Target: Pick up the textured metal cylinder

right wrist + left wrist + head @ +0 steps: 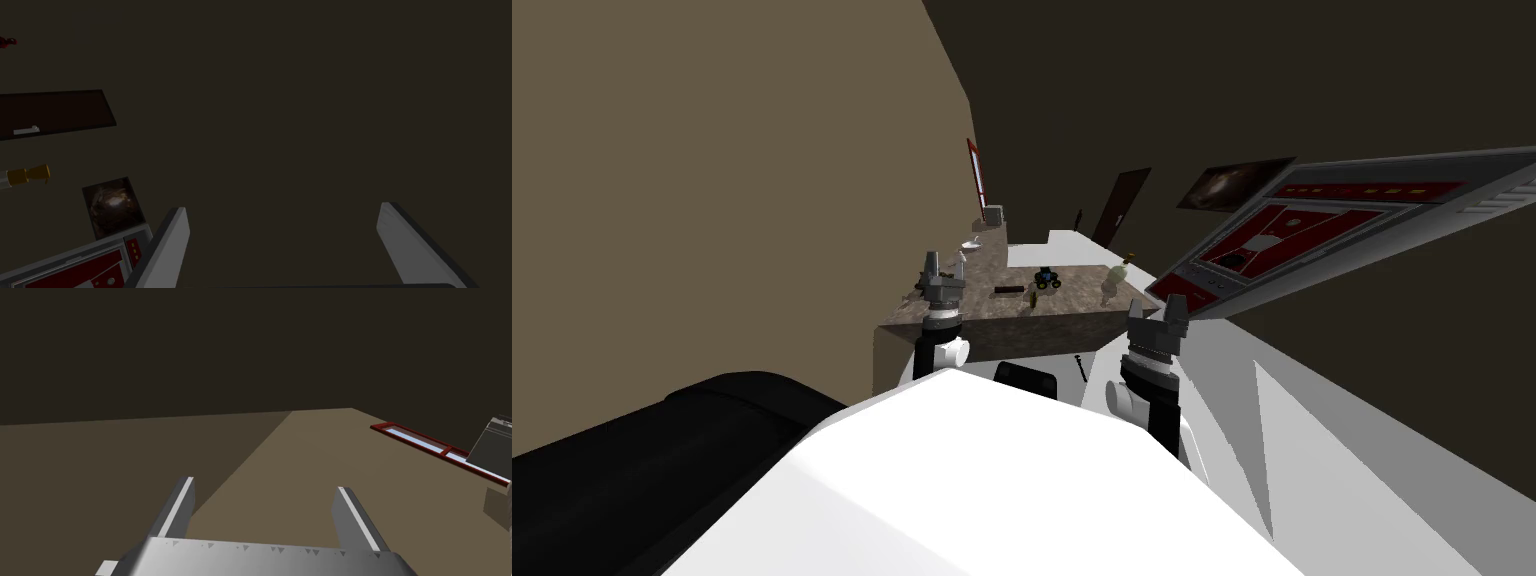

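Two grippers up in front of the chest, neither holding anything. Faces a mottled brown counter (1082, 300) at the middle of the head view. Holds the left gripper (944, 262) at the counter's near left corner, fingers (176, 508) spread wide. Holds the right gripper (1157, 310) at the near right corner, jaws likewise apart, nothing between the fingers (170, 245).

Finds the dark cylinder (1006, 290) lying on its side on the counter, just right of the left gripper in the frame and well apart from the right one, untouched; surface detail too small to tell. Shows a small olive piece (1032, 299) upright just right of the cylinder, a blue and black toy vehicle (1048, 279) with yellow wheel hubs behind that, and a pale bottle (1116, 278) with a gold top near the counter's right edge.

Further back, upper centre: a white cup-like item (972, 243), a grey box (993, 214), a red-framed window (975, 175) and a dark door (1120, 205). At right, a long grey and red panel (1312, 225) slanting across. At lower left, a bulky black form (662, 450).
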Controlling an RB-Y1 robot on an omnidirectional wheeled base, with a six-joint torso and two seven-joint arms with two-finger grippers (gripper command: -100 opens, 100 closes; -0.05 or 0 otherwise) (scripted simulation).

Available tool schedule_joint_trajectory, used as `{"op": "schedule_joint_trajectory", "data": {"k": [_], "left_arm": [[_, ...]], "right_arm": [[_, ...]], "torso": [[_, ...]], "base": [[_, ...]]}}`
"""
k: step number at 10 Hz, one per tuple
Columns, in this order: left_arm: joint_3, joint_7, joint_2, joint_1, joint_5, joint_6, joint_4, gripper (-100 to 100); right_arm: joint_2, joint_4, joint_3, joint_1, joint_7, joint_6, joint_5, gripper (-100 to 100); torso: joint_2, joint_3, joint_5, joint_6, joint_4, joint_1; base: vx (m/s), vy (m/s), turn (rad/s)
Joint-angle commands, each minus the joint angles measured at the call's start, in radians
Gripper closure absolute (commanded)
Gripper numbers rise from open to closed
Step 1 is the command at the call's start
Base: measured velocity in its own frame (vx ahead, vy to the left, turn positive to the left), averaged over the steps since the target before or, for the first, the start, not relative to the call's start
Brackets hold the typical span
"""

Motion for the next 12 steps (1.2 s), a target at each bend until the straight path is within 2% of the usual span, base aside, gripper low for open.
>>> {"op": "schedule_joint_trajectory", "data": {"k": [1,6,7,8,9,10,11,12], "left_arm": [[0.002,0.000,0.042,-0.010,0.002,0.016,0.014,-100],[0.023,-0.001,0.178,-0.093,0.016,0.128,0.116,-100],[0.023,-0.001,0.178,-0.093,0.016,0.137,0.116,-100],[0.030,-0.002,0.202,-0.117,0.020,0.173,0.144,-100],[0.030,-0.002,0.202,-0.117,0.020,0.173,0.144,-100],[0.037,-0.002,0.224,-0.143,0.024,0.212,0.175,-100],[0.037,-0.002,0.224,-0.143,0.024,0.212,0.175,-100],[0.044,-0.003,0.246,-0.171,0.029,0.249,0.207,-100]], "right_arm": [[0.000,0.000,0.000,0.000,0.000,0.000,0.000,0],[0.000,0.000,0.000,0.000,0.000,0.000,0.000,0],[0.000,0.000,0.000,0.000,0.000,0.000,0.000,0],[0.000,0.000,0.000,0.000,0.000,0.000,0.000,0],[0.000,0.000,0.000,0.000,0.000,0.000,0.000,0],[0.000,0.000,0.000,0.000,0.000,0.000,0.000,0],[0.000,0.000,0.000,0.000,0.000,0.000,0.000,0],[0.000,0.000,0.000,0.000,0.000,0.000,0.000,0]], "torso": [[0.000,0.000,0.000,0.000,0.000,0.000],[0.002,0.001,-0.001,0.000,0.000,-0.004],[0.003,0.002,-0.001,0.000,0.001,-0.005],[0.002,0.001,-0.001,0.000,0.001,-0.003],[0.002,0.001,-0.001,0.000,0.000,-0.003],[0.002,0.001,-0.001,0.000,0.000,-0.002],[0.003,0.001,-0.001,0.000,0.001,-0.003],[0.002,0.001,-0.001,0.000,0.001,-0.003]], "base": [[-0.007,-0.011,-0.003],[-0.032,-0.050,-0.003],[-0.040,-0.052,0.001],[-0.033,-0.041,-0.004],[-0.034,-0.034,0.002],[-0.045,-0.045,-0.005],[-0.029,-0.044,0.000],[-0.045,-0.062,-0.001]]}}
